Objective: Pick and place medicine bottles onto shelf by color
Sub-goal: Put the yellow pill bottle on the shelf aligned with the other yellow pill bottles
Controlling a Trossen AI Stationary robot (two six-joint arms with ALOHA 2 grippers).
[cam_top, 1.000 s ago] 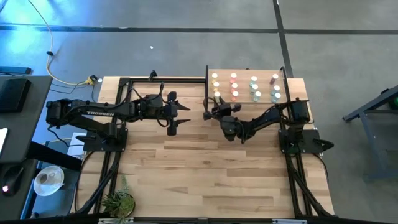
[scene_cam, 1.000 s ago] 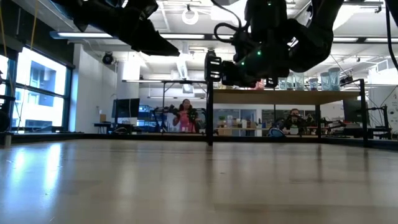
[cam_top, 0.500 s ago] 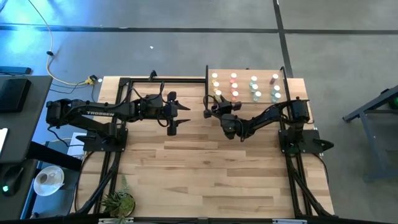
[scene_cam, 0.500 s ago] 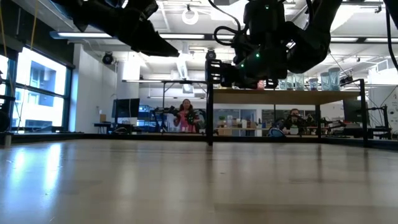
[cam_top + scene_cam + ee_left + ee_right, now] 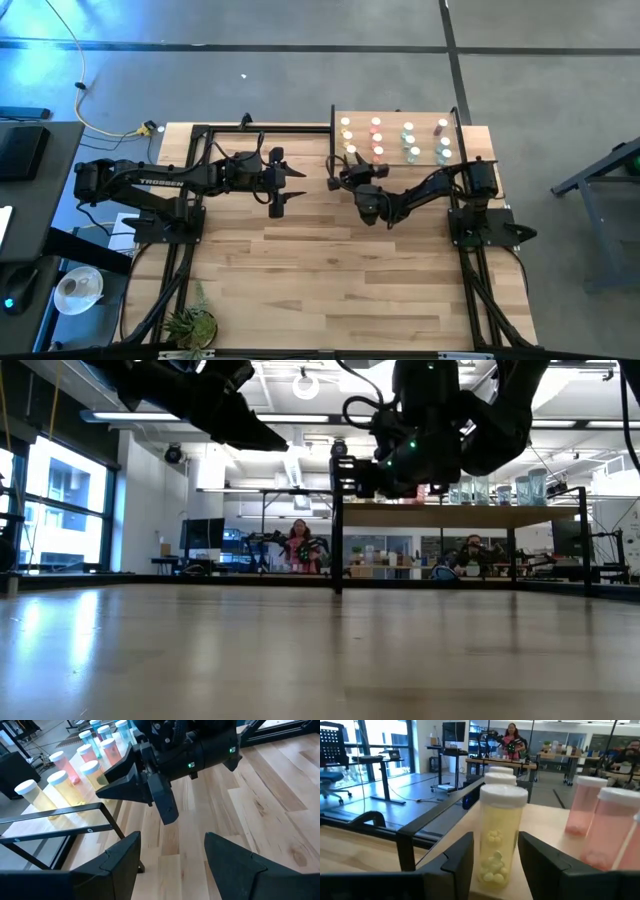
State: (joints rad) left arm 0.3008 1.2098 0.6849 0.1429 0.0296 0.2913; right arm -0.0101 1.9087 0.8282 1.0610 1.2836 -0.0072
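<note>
The shelf (image 5: 392,116) stands at the table's far right. On it the medicine bottles stand upright in rows by colour: yellow (image 5: 346,124), pink (image 5: 377,138), teal (image 5: 408,140), purplish (image 5: 442,128). My right gripper (image 5: 338,173) is at the shelf's near left corner, open and pointing level. In the right wrist view, a yellow bottle (image 5: 502,845) stands on the shelf between its two fingers (image 5: 457,865). Pink bottles (image 5: 585,810) stand beside it. My left gripper (image 5: 290,188) hovers open and empty over the table's middle, left of the shelf.
A black frame rail (image 5: 260,128) runs along the far edge, and a dark shelf post (image 5: 337,530) rises at the shelf's left corner. A small plant (image 5: 190,325) sits at the near left. Bare tabletop (image 5: 330,280) lies toward the near edge. People sit in the room beyond (image 5: 300,545).
My right gripper has opened a little near the yellow bottle, which stays upright on the shelf. The hand itself has kept its place. My left arm has kept still.
</note>
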